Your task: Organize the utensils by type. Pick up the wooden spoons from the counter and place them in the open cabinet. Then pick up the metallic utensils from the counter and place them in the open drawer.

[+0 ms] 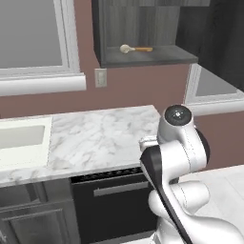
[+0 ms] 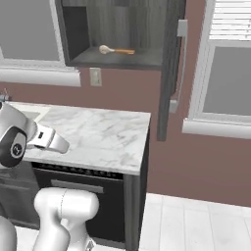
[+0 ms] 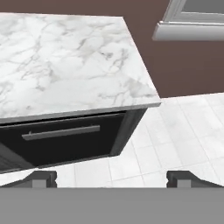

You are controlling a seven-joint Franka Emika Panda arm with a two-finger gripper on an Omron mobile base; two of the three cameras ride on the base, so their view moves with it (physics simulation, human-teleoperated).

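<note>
One wooden spoon [image 1: 136, 48] [image 2: 116, 50] lies on the shelf of the open cabinet [image 1: 157, 58] [image 2: 122, 61], its pale bowl to the left and its handle to the right. My gripper [image 3: 112, 179] is open and holds nothing. It hangs out in front of the counter [image 1: 100, 138] [image 2: 98, 132] [image 3: 65, 65], looking down at the counter's right end and the floor. The fingertips [image 3: 41, 178] stand far apart. The stretch of marble in view carries no utensils. The metallic utensils and the open drawer are out of view.
A black appliance front with a bar handle [image 1: 116, 189] [image 3: 61, 132] sits under the counter. A sink [image 1: 21, 138] is set in at the left. The cabinet's open door [image 2: 170, 68] juts out above the counter's right end. White tiled floor [image 3: 175, 140] lies to the right.
</note>
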